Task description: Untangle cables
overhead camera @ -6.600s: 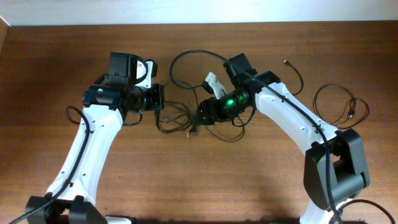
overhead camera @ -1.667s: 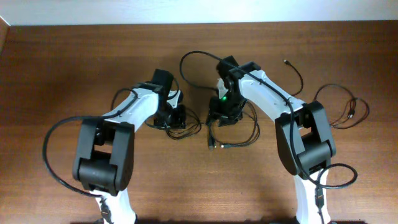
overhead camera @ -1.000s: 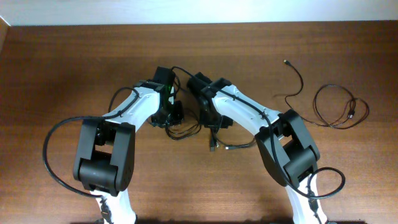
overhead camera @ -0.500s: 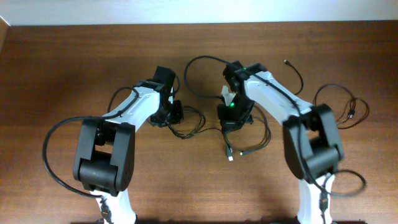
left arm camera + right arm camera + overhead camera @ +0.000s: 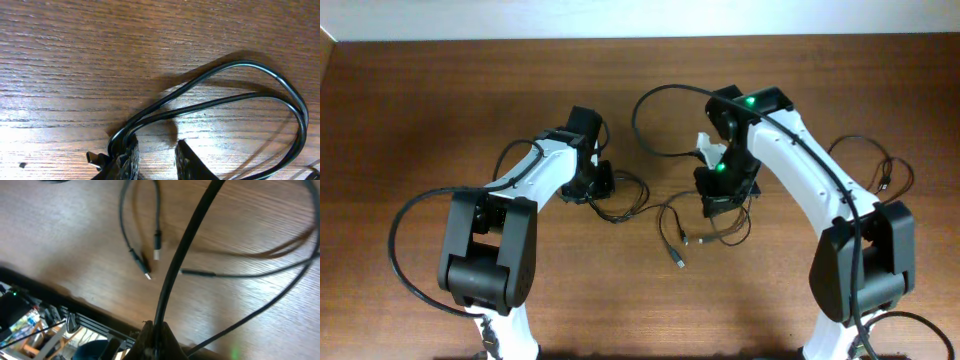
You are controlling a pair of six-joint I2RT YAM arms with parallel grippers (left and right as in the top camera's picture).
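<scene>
The cables (image 5: 642,208) are thin black cords lying loosely tangled on the wooden table between my two grippers. Three plug ends (image 5: 679,247) lie at the front of them. My right gripper (image 5: 722,196) is shut on one cord; in the right wrist view that cord (image 5: 183,245) rises from the shut gripper (image 5: 156,330) over the plug ends (image 5: 156,250). My left gripper (image 5: 599,184) rests low at the tangle's left end. In the left wrist view its jaws (image 5: 156,156) stand apart over bare wood, and a doubled cord loop (image 5: 235,64) runs in at the left fingertip (image 5: 127,152).
Another thin black cord (image 5: 868,170) lies coiled at the far right of the table. A long loop (image 5: 650,100) arcs back behind the right gripper. A thick black arm cable (image 5: 412,215) curves beside the left arm's base. The table's front edge shows in the right wrist view.
The right gripper has shut on a cord and carried it rightward, away from the left gripper. The tangle has been drawn out and the plug ends slid forward. The left gripper has come down to the table.
</scene>
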